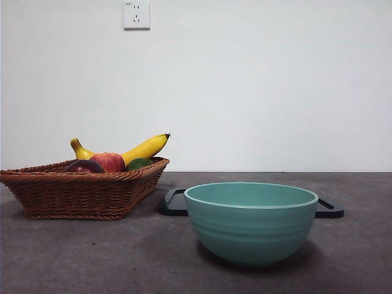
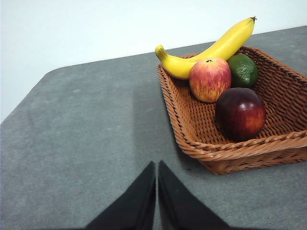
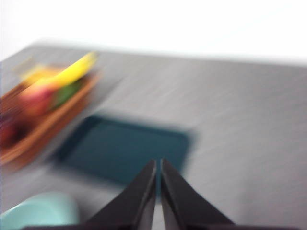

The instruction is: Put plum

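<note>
Nearest to us in the front view stands a round, ribbed, pale teal ceramic bowl [image 1: 251, 220], sitting on the dark grey table [image 1: 92, 257] and showing nothing above its rim. Just behind the bowl lies a flat, dark rectangular tray [image 1: 174, 203], its two ends peeking out on either side of the bowl; in the right wrist view the tray [image 3: 124, 148] appears as a smeared dark rectangle (that picture is badly blurred). Farther back and off to one side sits a brown woven wicker basket [image 1: 79, 193] holding four pieces of fruit. The round, glossy, dark maroon plum [image 2: 240, 113] rests in the basket's near corner in the left wrist view, against the woven wall, and in the front view only its top [image 1: 84, 166] rises over the rim. Just beside it is a red-and-yellow apple-like fruit [image 2: 210, 79], then a dark green rounded fruit [image 2: 242, 70], and behind them a long yellow banana [image 2: 211, 48] leaning over the basket's edge. The left gripper [image 2: 157, 165] hangs above bare table beside the basket, well apart from the plum, its black fingers [image 2: 144, 191] pressed together and holding nothing. The right gripper [image 3: 159, 163] hangs well short of the tray, its fingers [image 3: 144, 191] likewise drawn together and empty. Beyond everything is a plain white wall with a white socket plate [image 1: 136, 15] high up.
</note>
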You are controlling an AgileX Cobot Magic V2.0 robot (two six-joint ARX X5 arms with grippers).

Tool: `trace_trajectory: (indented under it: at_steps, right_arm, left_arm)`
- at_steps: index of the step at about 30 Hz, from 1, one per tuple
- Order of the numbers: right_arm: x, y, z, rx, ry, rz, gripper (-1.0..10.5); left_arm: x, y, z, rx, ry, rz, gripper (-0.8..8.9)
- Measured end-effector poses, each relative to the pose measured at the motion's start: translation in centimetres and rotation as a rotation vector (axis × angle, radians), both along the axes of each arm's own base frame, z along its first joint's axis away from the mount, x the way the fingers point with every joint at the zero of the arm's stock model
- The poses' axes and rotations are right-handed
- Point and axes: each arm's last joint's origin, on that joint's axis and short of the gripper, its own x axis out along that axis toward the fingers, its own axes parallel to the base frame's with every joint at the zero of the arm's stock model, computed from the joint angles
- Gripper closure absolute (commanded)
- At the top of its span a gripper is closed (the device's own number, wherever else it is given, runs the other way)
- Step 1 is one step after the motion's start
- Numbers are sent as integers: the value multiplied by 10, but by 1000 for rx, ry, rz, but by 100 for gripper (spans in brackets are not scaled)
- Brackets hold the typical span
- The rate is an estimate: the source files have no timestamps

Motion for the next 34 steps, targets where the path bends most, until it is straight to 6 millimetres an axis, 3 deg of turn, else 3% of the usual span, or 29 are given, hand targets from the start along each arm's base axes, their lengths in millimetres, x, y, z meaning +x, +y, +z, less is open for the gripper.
trace_trajectory:
  at_steps: [3, 6, 17, 24, 34]
  right_arm:
    - [-2, -12, -40, -12, -111, -119, 938]
    - [-3, -15, -67, -16, -151, -148, 938]
    - [-5, -16, -121, -25, -197, -203, 938]
    - [-5, -16, -137, -13, -114, -205, 938]
    - [-5, -16, -138, 10, -98, -207, 938]
  left_arm:
    - [0, 0, 0, 0, 0, 0, 806]
    - [0, 0, 0, 0, 0, 0, 806]
    - [0, 0, 0, 0, 0, 0, 806]
    - [0, 0, 0, 0, 0, 0, 806]
    - [0, 0, 0, 0, 0, 0, 806]
